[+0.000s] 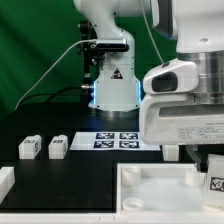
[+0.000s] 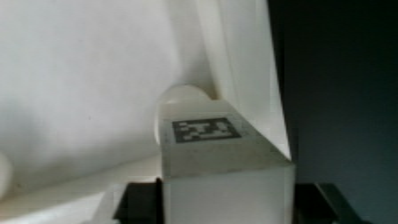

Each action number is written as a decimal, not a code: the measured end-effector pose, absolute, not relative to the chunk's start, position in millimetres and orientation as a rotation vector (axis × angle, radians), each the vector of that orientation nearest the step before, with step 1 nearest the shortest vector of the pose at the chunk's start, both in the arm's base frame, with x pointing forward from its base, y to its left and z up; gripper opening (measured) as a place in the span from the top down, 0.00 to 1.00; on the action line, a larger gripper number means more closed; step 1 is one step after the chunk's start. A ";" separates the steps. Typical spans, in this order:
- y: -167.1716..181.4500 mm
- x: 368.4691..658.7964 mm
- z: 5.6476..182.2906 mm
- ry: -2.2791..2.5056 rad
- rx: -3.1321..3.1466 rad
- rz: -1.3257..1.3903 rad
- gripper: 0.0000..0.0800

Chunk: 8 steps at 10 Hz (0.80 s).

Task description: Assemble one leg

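Note:
My gripper is shut on a white leg whose square black-and-white tag faces the wrist camera. The leg's tip is at an inner corner of the large white panel, close against its raised rim. In the exterior view the gripper hangs low at the right, over the panel, with the tagged leg showing between its fingers. Two more legs lie side by side on the black table at the exterior view's left.
The marker board lies in front of the robot base. A white part shows at the lower left edge of the exterior view. The black table lies beyond the panel's rim.

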State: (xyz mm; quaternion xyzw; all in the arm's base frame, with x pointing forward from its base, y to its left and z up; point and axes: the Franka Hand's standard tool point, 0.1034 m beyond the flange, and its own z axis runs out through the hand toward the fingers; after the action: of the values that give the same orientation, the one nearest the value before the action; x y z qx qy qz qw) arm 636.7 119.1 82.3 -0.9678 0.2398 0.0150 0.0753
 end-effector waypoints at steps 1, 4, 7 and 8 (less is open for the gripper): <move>117.7 635.6 80.1 0.814 -2.864 0.064 0.61; 116.2 634.5 78.5 0.883 -2.826 0.081 0.61; 115.9 634.4 78.5 0.878 -2.828 0.079 0.61; 115.9 634.4 78.5 0.877 -2.828 0.079 0.61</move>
State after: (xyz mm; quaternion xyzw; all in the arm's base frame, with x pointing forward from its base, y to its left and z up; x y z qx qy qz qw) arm 634.4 115.9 78.5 -0.9509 0.2950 0.0266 0.0895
